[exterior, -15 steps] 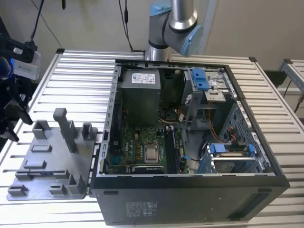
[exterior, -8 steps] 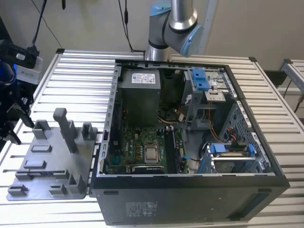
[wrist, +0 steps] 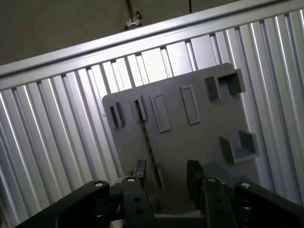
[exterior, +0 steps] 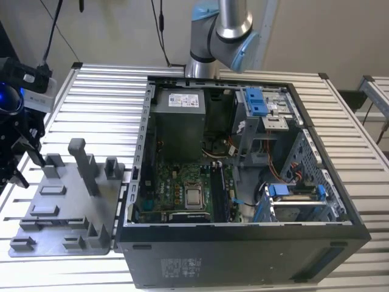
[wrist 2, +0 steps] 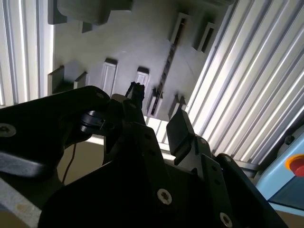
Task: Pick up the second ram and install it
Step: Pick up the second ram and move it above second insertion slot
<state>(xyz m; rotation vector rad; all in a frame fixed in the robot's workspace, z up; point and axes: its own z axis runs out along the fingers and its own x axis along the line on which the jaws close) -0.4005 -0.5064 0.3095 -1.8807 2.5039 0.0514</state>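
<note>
The second ram (wrist: 145,134) stands on edge in a slot of the grey plastic tray (wrist: 204,142), held between short posts. The gripper (wrist: 166,175) hangs over its near end with jaws spread and nothing held; whether it touches the ram cannot be confirmed. Expect a light, stiff, thin card with fragile chips and contacts. Grip the flat faces squarely near mid-length with moderate force. Avoid bending or twisting.
</note>
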